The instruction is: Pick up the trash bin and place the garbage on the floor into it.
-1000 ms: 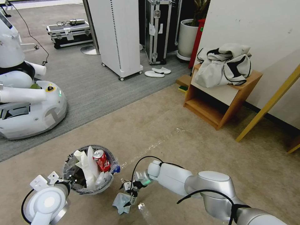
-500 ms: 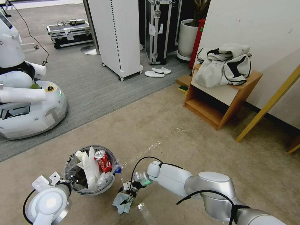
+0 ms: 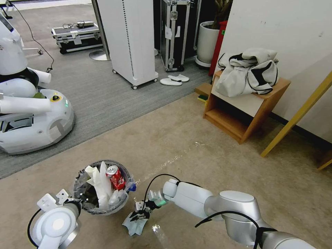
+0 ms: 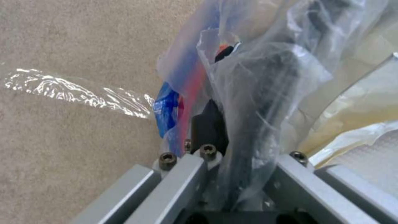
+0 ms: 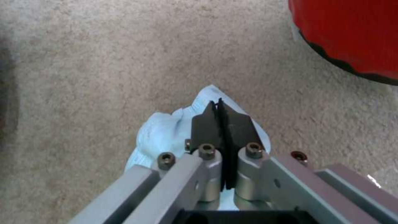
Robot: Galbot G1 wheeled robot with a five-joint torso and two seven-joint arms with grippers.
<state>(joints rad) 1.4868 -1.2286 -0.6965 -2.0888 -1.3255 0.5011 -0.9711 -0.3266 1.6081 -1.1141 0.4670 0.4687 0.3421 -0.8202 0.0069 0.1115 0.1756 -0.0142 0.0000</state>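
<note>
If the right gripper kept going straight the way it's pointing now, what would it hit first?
Most likely the carpet floor just past the light-blue cloth that the right gripper is pinching; the trash bin sits off to one side.

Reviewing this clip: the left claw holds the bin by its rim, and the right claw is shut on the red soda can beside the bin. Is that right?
Not quite. The right claw is shut on the light-blue cloth lying on the carpet beside the bin, as the right wrist view shows. The red soda can is already inside the bin. The left claw does hold the bin's rim.
</note>
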